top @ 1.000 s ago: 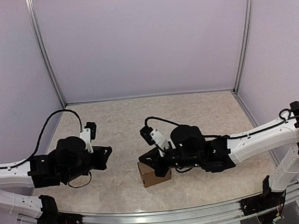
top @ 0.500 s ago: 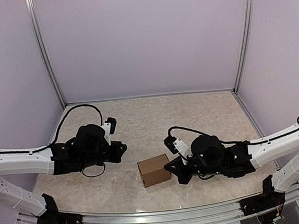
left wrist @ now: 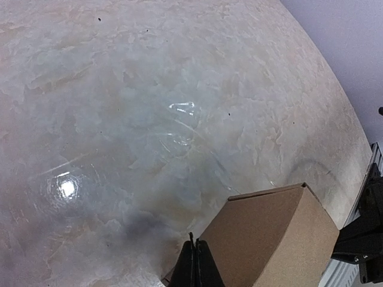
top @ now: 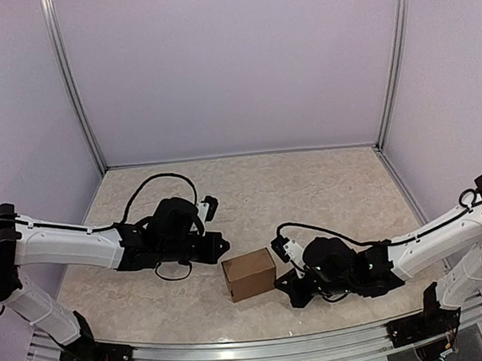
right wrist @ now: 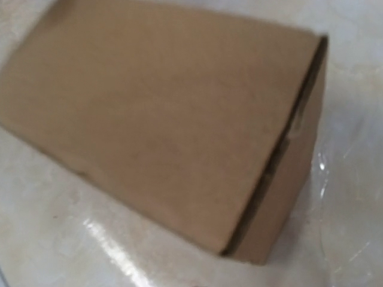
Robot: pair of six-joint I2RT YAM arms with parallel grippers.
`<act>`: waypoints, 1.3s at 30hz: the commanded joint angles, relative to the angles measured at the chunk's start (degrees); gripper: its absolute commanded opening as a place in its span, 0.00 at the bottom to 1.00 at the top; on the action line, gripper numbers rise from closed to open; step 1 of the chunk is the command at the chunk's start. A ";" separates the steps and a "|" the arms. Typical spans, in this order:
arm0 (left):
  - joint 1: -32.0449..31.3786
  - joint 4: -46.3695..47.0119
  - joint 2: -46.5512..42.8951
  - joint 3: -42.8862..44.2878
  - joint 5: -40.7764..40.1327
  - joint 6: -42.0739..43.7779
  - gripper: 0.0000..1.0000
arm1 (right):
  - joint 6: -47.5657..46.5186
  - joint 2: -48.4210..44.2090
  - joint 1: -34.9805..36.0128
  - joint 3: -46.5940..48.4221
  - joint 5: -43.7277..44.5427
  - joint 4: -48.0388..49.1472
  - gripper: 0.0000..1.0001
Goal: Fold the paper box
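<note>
Jaws pressed together on both arms; right gripper (top: 284,283) has backed off the paper box (top: 249,274), lower centre; I judge it folded.

Top external: fixed high behind both arms (top: 69,242) (bases at the frame's bottom edge), looking down and forward over the whole pale marbled tabletop (top: 325,181) to the lilac back wall (top: 231,63); farthest off. Left wrist: low and close, facing past the left gripper (left wrist: 196,266) at the frame's foot toward the small brown cardboard box (left wrist: 272,239). Right wrist: closest, blurred, seemingly angled down on the same box from the opposite side. Shared by all three: box plus adjoining tabletop.
</note>
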 commanded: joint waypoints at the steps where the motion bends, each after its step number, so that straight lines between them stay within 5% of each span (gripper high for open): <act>1: 0.43 1.54 2.04 0.87 4.29 -0.33 0.00 | 2.11 4.04 0.10 2.01 1.73 3.39 0.00; 16: 0.39 2.93 0.08 -4.31 4.98 -2.70 0.00 | 2.25 13.79 -4.86 6.57 3.65 11.24 0.00; 39: 0.10 2.44 -6.79 -8.51 3.77 -5.30 0.00 | 6.93 26.09 -10.07 6.92 -9.40 23.11 0.00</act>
